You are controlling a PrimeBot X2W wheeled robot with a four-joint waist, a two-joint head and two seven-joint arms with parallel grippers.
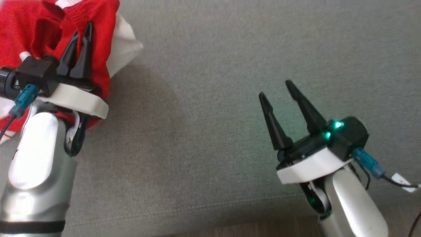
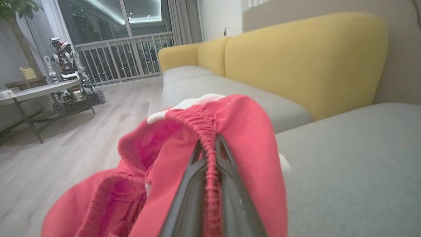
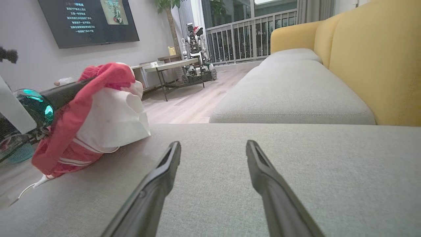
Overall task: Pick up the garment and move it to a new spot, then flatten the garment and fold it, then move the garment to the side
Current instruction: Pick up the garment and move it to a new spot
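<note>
Left wrist view has the left gripper (image 2: pixel 209 146) pinched shut on the gathered elastic hem of the red and white soft knitted garment (image 2: pixel 253 131). The ribbed edge runs up between its two dark fingers. In the head view the garment sits at ten o'clock, bunched around that gripper over the grey woven sofa cushion (image 1: pixel 213 98). In the right wrist view its lower folds appear to touch the cushion's near edge. The right gripper (image 1: pixel 275 89) hovers at four o'clock with its jaws wide apart, holding nothing and well apart from the cloth.

The garment looks light and limp, so it will likely sag and stay crumpled under a single pinch. The thick elastic hem should give firm purchase without slipping. A second hold further along that hem would probably spread it for flattening.
</note>
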